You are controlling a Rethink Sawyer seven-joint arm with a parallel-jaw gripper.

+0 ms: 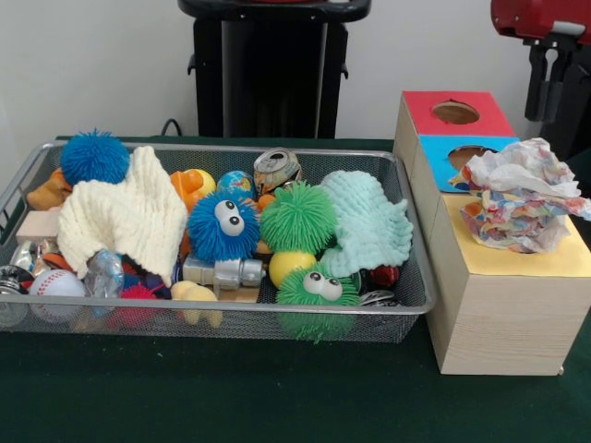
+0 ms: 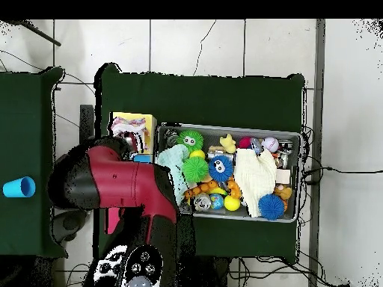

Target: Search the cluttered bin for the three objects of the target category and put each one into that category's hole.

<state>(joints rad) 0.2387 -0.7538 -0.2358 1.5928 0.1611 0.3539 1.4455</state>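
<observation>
The silver wire mesh bin (image 1: 392, 305) stands on the left and is full of toys; it also shows in the overhead view (image 2: 293, 136). Right of it is a pale wooden box with a yellow face (image 1: 563, 258). Two crumpled wrappers lie on that face: a whitish see-through one with pastel patches (image 1: 519, 169) and a multicoloured polka-dot one (image 1: 517, 221). They cover the yellow hole. I cannot pick out a shiny printed wrapper. The gripper (image 1: 554, 69) hangs at the top right, above and behind the boxes, apart from the wrappers.
The red-faced hole (image 1: 455, 113) and the blue-faced hole (image 1: 466, 155) are behind the yellow face. The bin holds a cream knitted cloth (image 1: 125, 217), a mint cloth (image 1: 374, 221), spiky blue and green balls, a crushed can (image 1: 277, 169) and a baseball (image 1: 55, 282). A blue cup (image 2: 18, 187) stands on a side table.
</observation>
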